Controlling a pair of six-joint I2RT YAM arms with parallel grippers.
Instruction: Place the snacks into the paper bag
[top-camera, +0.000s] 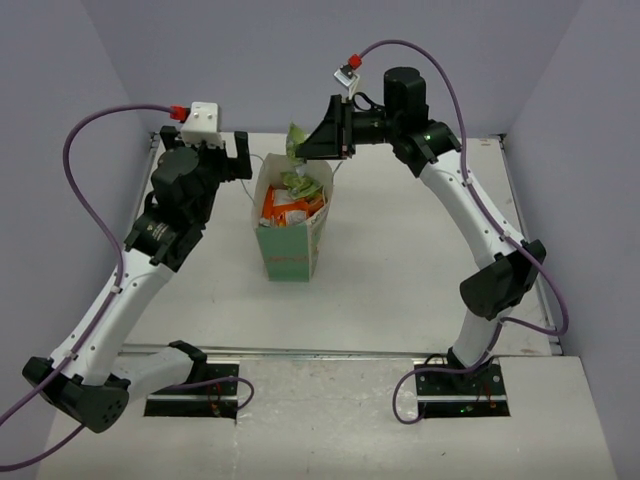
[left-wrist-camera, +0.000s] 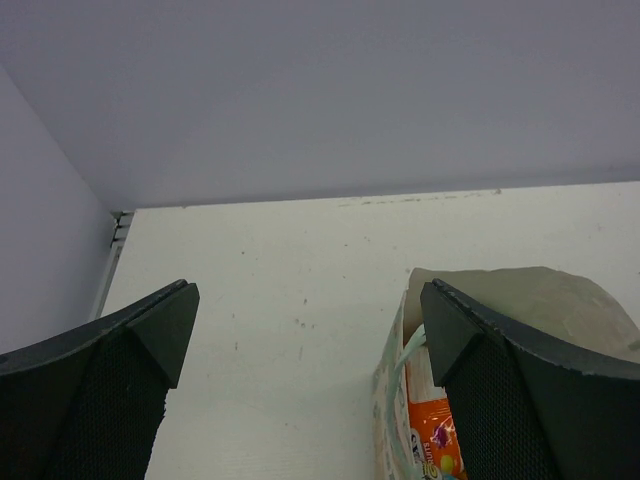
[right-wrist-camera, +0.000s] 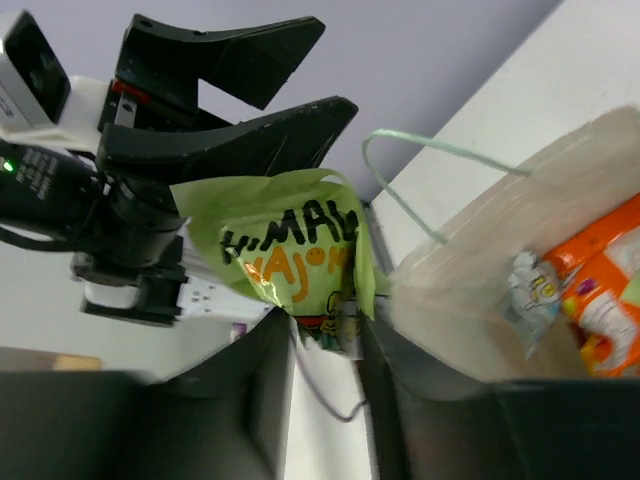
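Note:
The mint-green paper bag (top-camera: 291, 245) stands upright mid-table, with orange and white snacks (top-camera: 285, 207) inside. My right gripper (top-camera: 318, 143) hovers over the bag's far rim, letting go of a small green snack packet (top-camera: 296, 140). In the right wrist view the green packet (right-wrist-camera: 285, 248) sticks out from between my fingers (right-wrist-camera: 262, 370), beside the bag's open mouth (right-wrist-camera: 480, 300). My left gripper (top-camera: 240, 158) is open and empty, just left of the bag. In the left wrist view its right finger (left-wrist-camera: 470, 340) overlaps the bag's rim (left-wrist-camera: 395, 385), where an orange packet (left-wrist-camera: 437, 440) shows.
Grey walls close the table in at the back and on both sides. The bag's thin handles stick out from its sides. The left arm's white camera block (top-camera: 205, 119) sits near the back left corner.

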